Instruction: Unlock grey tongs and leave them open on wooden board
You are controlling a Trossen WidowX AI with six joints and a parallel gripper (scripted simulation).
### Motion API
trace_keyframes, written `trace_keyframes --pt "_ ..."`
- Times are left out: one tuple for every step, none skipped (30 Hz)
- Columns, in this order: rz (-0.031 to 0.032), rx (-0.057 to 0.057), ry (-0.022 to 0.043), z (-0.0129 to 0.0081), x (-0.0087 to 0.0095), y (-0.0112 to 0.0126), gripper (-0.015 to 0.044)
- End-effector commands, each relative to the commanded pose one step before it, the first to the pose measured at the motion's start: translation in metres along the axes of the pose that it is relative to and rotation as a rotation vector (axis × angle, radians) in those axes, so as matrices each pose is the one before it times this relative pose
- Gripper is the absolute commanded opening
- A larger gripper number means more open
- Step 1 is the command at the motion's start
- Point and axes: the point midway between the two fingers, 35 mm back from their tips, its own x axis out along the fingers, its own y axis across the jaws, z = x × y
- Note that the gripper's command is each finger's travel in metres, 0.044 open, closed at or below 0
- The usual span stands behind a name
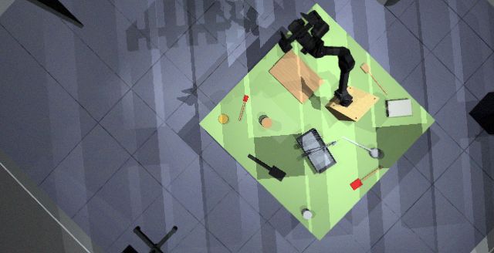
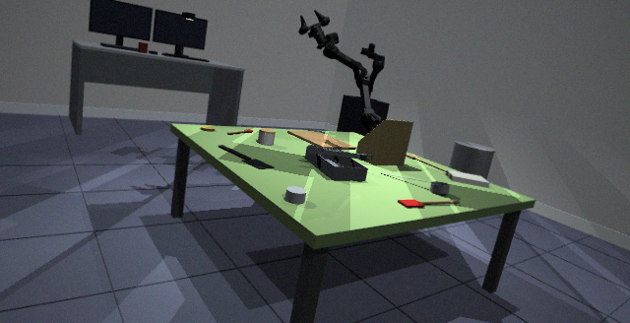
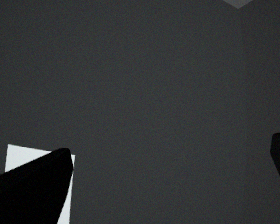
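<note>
The grey tongs [image 1: 329, 145] [image 2: 358, 156] lie across the dark roasting tin [image 1: 328, 167] [image 2: 351, 173], their ends past its long sides. Whether their lock is engaged is too small to tell. The wooden board [image 1: 287, 68] [image 2: 315, 138] lies flat on the table, with nothing on it. My gripper [image 1: 292, 22] [image 2: 309, 14] [image 3: 174, 153] is open and empty. It is raised high above the table, fingers pointing upward, far from the tongs and beyond the board as seen from the tin. The wrist view shows only the dark ceiling and a white panel behind one finger.
The arm stands on a tan block [image 1: 363, 102] [image 2: 391, 143] between board and white box [image 1: 399, 108]. A ladle [image 1: 374, 153] lies beside the tin, a black spatula [image 1: 277, 173] on its other side. A can [image 1: 266, 123] stands between board and spatula. A red spatula [image 1: 356, 183] lies near the edge.
</note>
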Motion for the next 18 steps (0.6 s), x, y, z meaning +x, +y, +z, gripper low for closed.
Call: trace_keyframes --pt "-0.0556 -0.0073 0.00095 -0.00706 0.00057 -0.02717 0.044" --pt "-0.01206 -0.0027 0.00055 -0.00324 0.00028 -0.00681 0.044" --pt "-0.01845 -0.0106 0.00475 -0.00368 0.00064 -0.00854 0.044" --pt "-0.02812 -0.0146 0.00357 -0.00407 0.00082 -0.01147 0.044" --pt "-0.0336 -0.0239 0.00375 -0.00441 0.00109 -0.0132 0.044" --pt "-0.03908 -0.0276 0.00821 -0.00624 0.00144 -0.01571 0.044" --pt "-0.03674 -0.0217 0.01291 -0.00883 0.00164 -0.01506 0.044" --pt "-0.03949 -0.0345 0.01202 -0.0075 0.00077 -0.01493 0.044" --pt "-0.02892 -0.0167 0.01404 -0.00718 0.00166 -0.01133 0.044" --pt "-0.00762 0.0065 0.0061 -0.0031 0.00014 -0.00372 0.044" --pt "-0.00871 0.0116 0.00502 -0.00413 0.00072 -0.00382 0.044" --pt "-0.00829 -0.0071 0.00314 -0.00193 0.00056 -0.00314 0.044" --pt "-0.00573 0.0049 0.0036 -0.00203 0.00036 -0.00265 0.044" --pt "-0.00684 -0.0059 0.00265 -0.00162 0.00048 -0.00257 0.044" --pt "-0.01137 -0.012 0.00518 -0.0031 0.00089 -0.00437 0.044" --pt "-0.01742 -0.0136 0.00851 -0.00488 0.00121 -0.00646 0.044" --pt "-0.02332 -0.0213 0.01082 -0.00614 0.00171 -0.00863 0.044" --pt "-0.02922 -0.0275 0.01494 -0.0082 0.00223 -0.0107 0.044"
